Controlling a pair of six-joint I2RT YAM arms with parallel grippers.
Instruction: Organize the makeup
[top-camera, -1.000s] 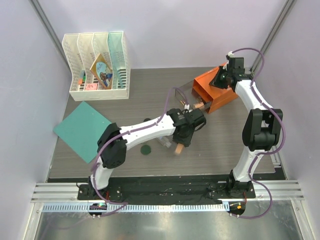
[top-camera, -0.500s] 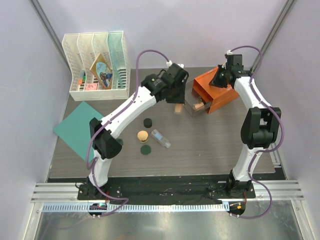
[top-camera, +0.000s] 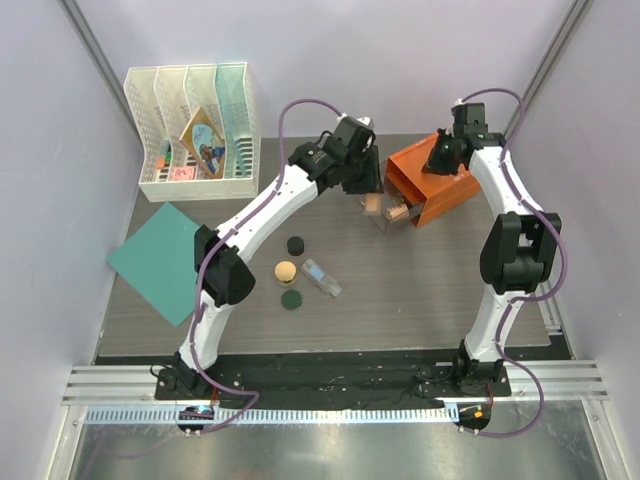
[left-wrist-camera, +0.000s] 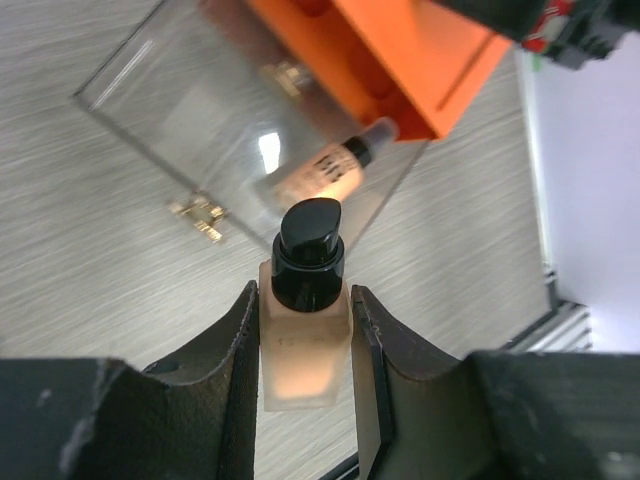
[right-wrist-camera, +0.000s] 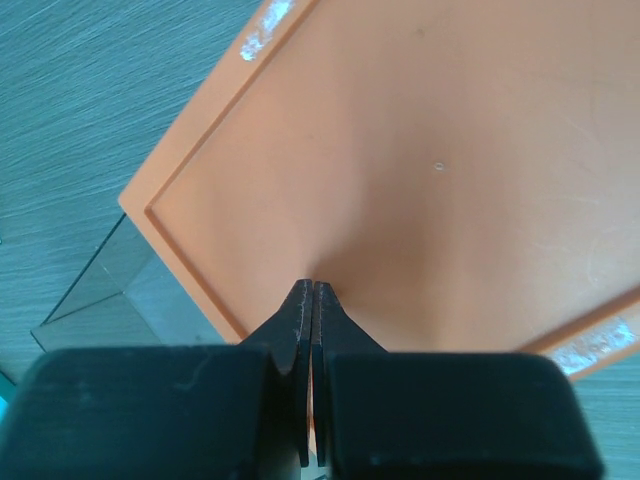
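Note:
My left gripper (top-camera: 371, 196) is shut on the peach bottle with black cap (left-wrist-camera: 305, 350) and holds it well above the table, beside the open clear drawer (left-wrist-camera: 200, 110) of the orange drawer box (top-camera: 432, 180). A second peach item (left-wrist-camera: 330, 175) lies inside that drawer. My right gripper (right-wrist-camera: 314, 290) is shut and empty, its tips resting on the orange box's top (right-wrist-camera: 430, 170). On the table lie a black jar (top-camera: 295, 245), a tan round compact (top-camera: 285, 270), a clear tube (top-camera: 320, 277) and one dark-green disc (top-camera: 291, 299).
A white file organizer (top-camera: 195, 135) with papers stands at the back left. A large teal flat sheet (top-camera: 165, 262) lies at the left edge of the table. The walls close in on both sides.
My left gripper has carried the peach bottle from the table's middle up and back to the open drawer. The right gripper has stayed on the orange box.

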